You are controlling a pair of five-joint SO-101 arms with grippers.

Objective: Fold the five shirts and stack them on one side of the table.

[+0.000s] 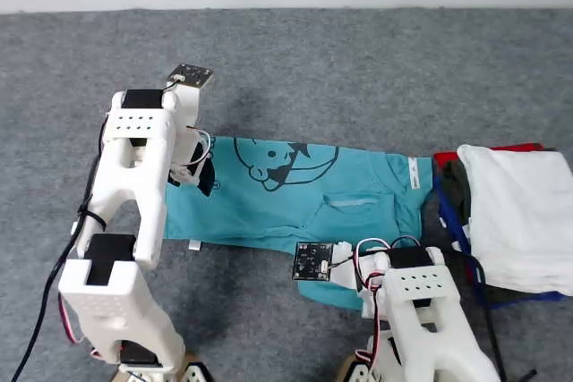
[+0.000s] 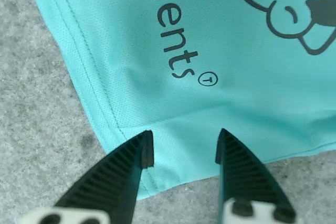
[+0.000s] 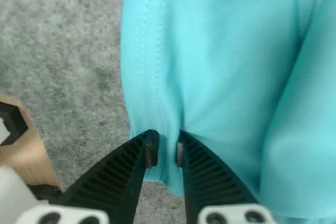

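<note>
At its edge, right gripper (image 3: 164,153) pinches teal shirt (image 3: 220,77)

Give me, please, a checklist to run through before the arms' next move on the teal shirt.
1. Right hand shut on the edge of the teal printed fabric shirt: ok.
2. Left hand gripping the shirt: not ok; it is open over a hemmed corner.
3. Fabric smooth at the right hand: not ok; it bunches there.
4. Teal shirt apart from the pile under the white folded cloth shirt: cannot tell; their edges meet in the high view.
5. Shirt lying on the grey carpeted table: ok.
</note>
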